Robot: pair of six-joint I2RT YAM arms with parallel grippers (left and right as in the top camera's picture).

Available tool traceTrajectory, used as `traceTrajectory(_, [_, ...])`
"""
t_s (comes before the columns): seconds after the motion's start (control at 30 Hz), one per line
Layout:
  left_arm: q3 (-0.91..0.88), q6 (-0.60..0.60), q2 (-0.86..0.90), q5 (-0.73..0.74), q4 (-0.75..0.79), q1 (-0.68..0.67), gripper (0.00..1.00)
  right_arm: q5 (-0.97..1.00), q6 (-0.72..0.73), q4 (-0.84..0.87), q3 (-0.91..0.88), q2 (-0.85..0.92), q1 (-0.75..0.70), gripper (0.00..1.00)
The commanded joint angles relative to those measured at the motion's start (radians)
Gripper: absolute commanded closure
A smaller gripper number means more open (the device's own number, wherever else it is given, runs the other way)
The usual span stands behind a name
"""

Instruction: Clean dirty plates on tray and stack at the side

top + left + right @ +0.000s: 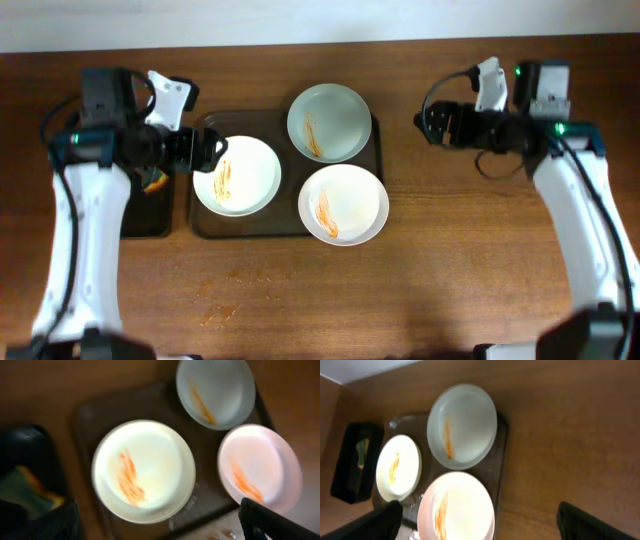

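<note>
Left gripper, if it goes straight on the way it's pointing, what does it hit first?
Probably the nearest plate on the tray, just ahead of the left gripper; its height above it is unclear.

the left wrist view is blurring the tray (85, 415) and its plates (150, 455) (225, 390) (265, 460); a yellowish thing (27, 487) in the black tray (20, 440) left of the tray is smearing past recognition. the right wrist picture's lower edge is cutting off the plate (460, 495) on the tray's front right corner and the fingers (590, 522) of the right gripper (479, 509).
</note>
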Motion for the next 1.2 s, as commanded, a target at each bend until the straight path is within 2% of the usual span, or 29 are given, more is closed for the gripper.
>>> traceTrajectory(0.0, [0.061,-0.010,0.119,0.108,-0.043,-0.001,0.00,-0.013,-0.018,0.007,0.097,0.093,0.005,0.02])
traceTrajectory(0.17, [0.060,-0.055,0.210,0.115,-0.068,-0.001,0.01,-0.008,0.002,0.105,0.097,0.155,0.041,0.02])
traceTrajectory(0.2, [0.060,-0.056,0.218,0.105,-0.049,-0.001,0.01,0.037,0.031,0.111,0.097,0.155,0.071,0.02])
traceTrajectory(0.23, [0.060,-0.114,0.225,0.054,-0.037,-0.001,0.01,0.120,0.057,0.116,0.098,0.156,0.121,0.02])
traceTrajectory(0.27, [0.060,-0.217,0.226,-0.053,-0.030,-0.001,0.01,0.193,0.078,0.117,0.100,0.157,0.169,0.02])
traceTrajectory(0.33, [0.071,-0.478,0.226,-0.379,-0.041,0.004,0.01,0.307,0.111,0.121,0.115,0.162,0.272,0.01])
traceTrajectory(0.37, [0.085,-0.562,0.226,-0.500,-0.057,0.010,0.01,0.363,0.148,0.133,0.125,0.168,0.338,0.01])
traceTrajectory(0.4, [0.099,-0.599,0.226,-0.542,-0.065,0.018,0.01,0.400,0.175,0.143,0.137,0.178,0.391,0.00])
traceTrajectory(0.57, [0.116,-0.650,0.226,-0.554,-0.057,0.112,0.01,0.434,0.235,0.163,0.246,0.317,0.558,0.07])
traceTrajectory(0.67, [0.116,-0.649,0.226,-0.555,-0.057,0.179,0.01,0.434,0.234,0.014,0.457,0.486,0.615,0.10])
traceTrajectory(0.77, [0.116,-0.649,0.226,-0.555,-0.056,0.203,0.01,0.430,0.235,-0.164,0.723,0.695,0.650,0.19])
traceTrajectory(0.87, [0.116,-0.649,0.226,-0.555,-0.057,0.203,0.01,0.412,0.288,-0.182,0.746,0.775,0.662,0.40])
traceTrajectory(0.9, [0.116,-0.649,0.226,-0.555,-0.056,0.203,0.01,0.399,0.301,-0.181,0.746,0.798,0.666,0.44])
traceTrajectory(1.17, [0.115,-0.650,0.226,-0.552,-0.045,0.203,0.01,0.376,0.307,-0.143,0.740,0.880,0.715,0.50])
